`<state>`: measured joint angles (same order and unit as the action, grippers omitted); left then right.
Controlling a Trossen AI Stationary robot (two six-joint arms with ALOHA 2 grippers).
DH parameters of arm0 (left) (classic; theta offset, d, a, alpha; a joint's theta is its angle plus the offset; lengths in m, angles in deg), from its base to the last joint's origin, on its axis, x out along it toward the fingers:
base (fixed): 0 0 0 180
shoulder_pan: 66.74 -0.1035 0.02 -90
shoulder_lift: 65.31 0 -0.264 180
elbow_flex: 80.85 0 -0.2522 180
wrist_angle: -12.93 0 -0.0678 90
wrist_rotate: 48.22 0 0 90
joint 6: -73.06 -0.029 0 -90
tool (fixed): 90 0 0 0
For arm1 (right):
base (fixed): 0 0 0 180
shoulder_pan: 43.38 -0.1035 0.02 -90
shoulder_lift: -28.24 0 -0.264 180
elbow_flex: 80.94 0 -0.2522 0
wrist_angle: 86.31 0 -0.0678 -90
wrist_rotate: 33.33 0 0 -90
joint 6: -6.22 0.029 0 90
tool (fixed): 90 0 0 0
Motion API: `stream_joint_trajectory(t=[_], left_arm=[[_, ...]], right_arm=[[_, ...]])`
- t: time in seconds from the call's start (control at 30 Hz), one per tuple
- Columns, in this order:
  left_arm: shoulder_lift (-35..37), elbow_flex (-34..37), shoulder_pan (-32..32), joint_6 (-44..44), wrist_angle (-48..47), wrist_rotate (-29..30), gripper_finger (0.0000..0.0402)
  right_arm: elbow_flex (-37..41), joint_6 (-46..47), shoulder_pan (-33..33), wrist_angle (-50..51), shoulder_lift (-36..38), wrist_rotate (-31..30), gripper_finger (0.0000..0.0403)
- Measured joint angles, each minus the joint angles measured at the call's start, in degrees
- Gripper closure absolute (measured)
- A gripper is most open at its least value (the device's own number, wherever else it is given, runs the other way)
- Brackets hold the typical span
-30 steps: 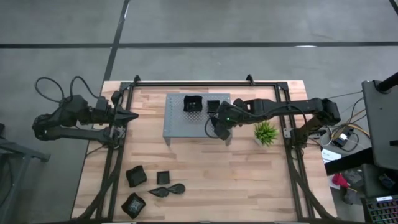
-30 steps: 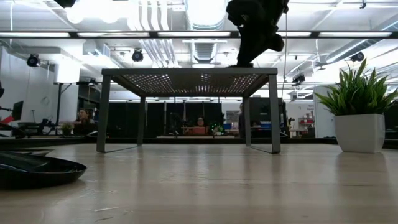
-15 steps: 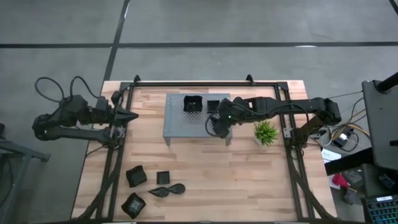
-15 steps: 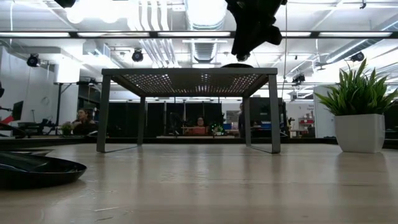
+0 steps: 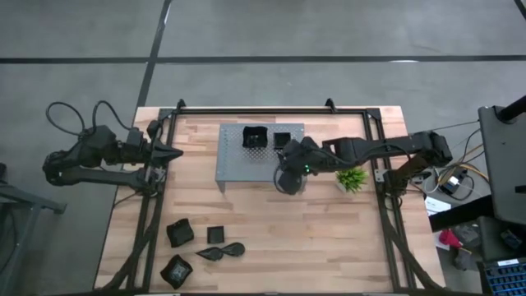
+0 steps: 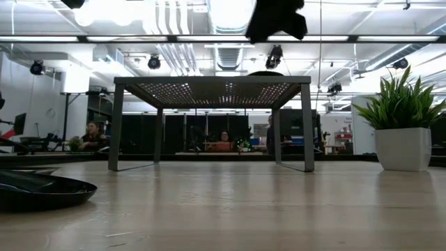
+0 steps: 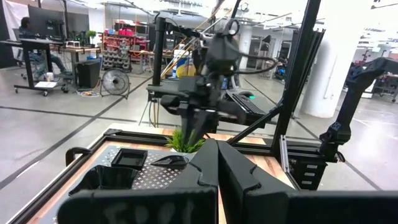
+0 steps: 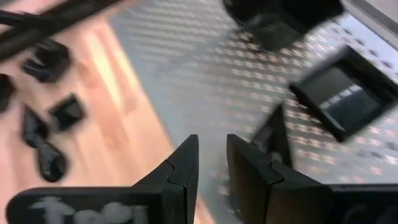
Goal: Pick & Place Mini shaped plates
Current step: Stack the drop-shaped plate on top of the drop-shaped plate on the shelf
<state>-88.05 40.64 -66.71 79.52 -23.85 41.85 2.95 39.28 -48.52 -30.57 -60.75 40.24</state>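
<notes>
The right gripper [image 5: 285,182] hovers above the rack's [image 5: 234,168] near right corner, jaws slightly apart and empty; a leaf-shaped plate [image 7: 171,161] lies on the rack beneath. The left gripper [image 5: 174,154] is closed.

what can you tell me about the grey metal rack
The grey metal rack is a low, table-like stand: a flat perforated top on thin legs, open underneath. It stands upright on the wooden table, toward the far middle, left of the small green plant. On its top sit black mini plates: a deep square one, a shallower square one beside it, and a leaf-shaped one. The right gripper hangs over its near right corner, not touching it.
</notes>
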Motion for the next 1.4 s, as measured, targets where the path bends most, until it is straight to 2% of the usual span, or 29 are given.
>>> stream_joint_trajectory(t=[0.23, 0.37, 0.63, 0.8, 1.0, 1.13, 1.4], left_arm=[[0.0, 0.0, 0.0, 0.0, 0.0, 0.0, 0.0401], [0.0, 0.0, 0.0, 0.0, 0.0, 0.0, 0.0401], [0.0, 0.0, 0.0, 0.0, 0.0, 0.0, 0.0401], [0.0, 0.0, 0.0, 0.0, 0.0, 0.0, 0.0401], [0.0, 0.0, 0.0, 0.0, 0.0, 0.0, 0.0401], [0.0, 0.0, 0.0, 0.0, 0.0, 0.0, 0.0401], [0.0, 0.0, 0.0, 0.0, 0.0, 0.0, 0.0401]], right_arm=[[0.0, -0.5, -5.4, -8.0, -0.8, 0.1, 0.0335], [0.0, -3.9, -8.7, -12.4, -2.7, 0.1, 0.0331], [0.0, -4.7, -12.5, -19.9, -9.7, 0.4, 0.0323], [0.1, -3.6, -13.7, -22.3, -14.9, 0.8, 0.0331], [0.1, -3.4, -13.8, -29.9, -21.0, 8.9, 0.0341], [-1.2, -3.5, -13.8, -34.6, -26.0, 11.7, 0.0340], [-6.7, -3.2, -13.9, -34.7, -36.2, 14.0, 0.0323]])
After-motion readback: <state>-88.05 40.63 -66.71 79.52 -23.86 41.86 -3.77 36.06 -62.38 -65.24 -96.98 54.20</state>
